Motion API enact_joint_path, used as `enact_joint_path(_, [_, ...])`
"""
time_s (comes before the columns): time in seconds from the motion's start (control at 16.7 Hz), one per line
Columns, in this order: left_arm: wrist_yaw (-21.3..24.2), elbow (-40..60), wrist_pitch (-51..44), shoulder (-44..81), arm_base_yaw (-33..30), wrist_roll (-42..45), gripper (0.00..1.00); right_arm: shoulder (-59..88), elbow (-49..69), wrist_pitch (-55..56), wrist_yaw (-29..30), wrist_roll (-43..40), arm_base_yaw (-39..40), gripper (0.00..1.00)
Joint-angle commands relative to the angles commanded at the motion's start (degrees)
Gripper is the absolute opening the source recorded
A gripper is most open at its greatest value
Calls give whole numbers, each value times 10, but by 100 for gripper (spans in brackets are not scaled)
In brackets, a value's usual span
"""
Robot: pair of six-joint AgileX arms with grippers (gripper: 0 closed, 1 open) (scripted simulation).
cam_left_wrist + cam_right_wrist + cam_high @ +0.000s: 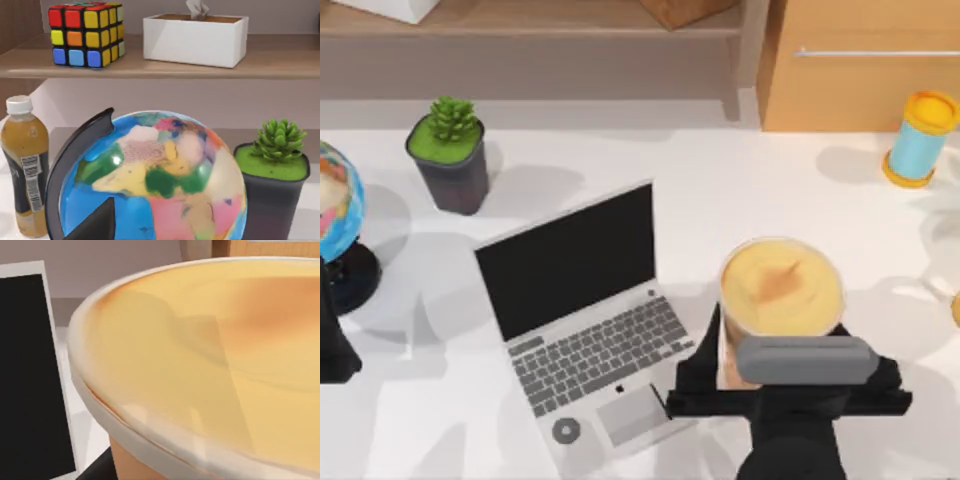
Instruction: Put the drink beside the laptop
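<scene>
A: From above, where is the drink [782, 288]?
B: It stands toward the front edge of the table [740, 190], right of centre, just beside the laptop's [582, 325] right side. The creamy top faces the camera.

A: And the right gripper [782, 375]?
B: It sits on the drink's front side, its dark fingers [695, 370] spread to either side of the cup and hugging it, so it looks clamped on the drink. The grey wrist block covers the cup's near rim.

A: The laptop?
B: Open, black screen tilted back toward the rear left, keyboard and trackpad toward the front edge, a round sticker [566, 431] on the palm rest.

A: What else is on the table?
B: A plant [450, 155] near the rear left, a globe [338, 225] at the left edge, a blue cylinder [920, 140] with yellow ends by the rear right corner. The left arm [332, 335] is parked at the left edge, below the globe; whether its fingers are open cannot be told.

A: The left wrist view?
B: The globe [155, 185] up close, a bottle [25, 165] of amber liquid on one side, the plant [274, 180] on the other. On a shelf [150, 67] behind sit a colour cube [86, 34] and a white tissue box [195, 39].

A: The right wrist view?
B: The drink's [210, 370] top and rim very close, with the laptop's [27, 375] black screen beside it.
</scene>
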Motion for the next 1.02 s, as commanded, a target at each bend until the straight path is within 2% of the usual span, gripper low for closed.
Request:
enact_joint_path(0.24, [0,0,0,0,0,0,100,1,-1,0,0,0,0,0])
enact_joint_path(1.02, [0,0,0,0,0,0,100,1,-1,0,0,0,0,98])
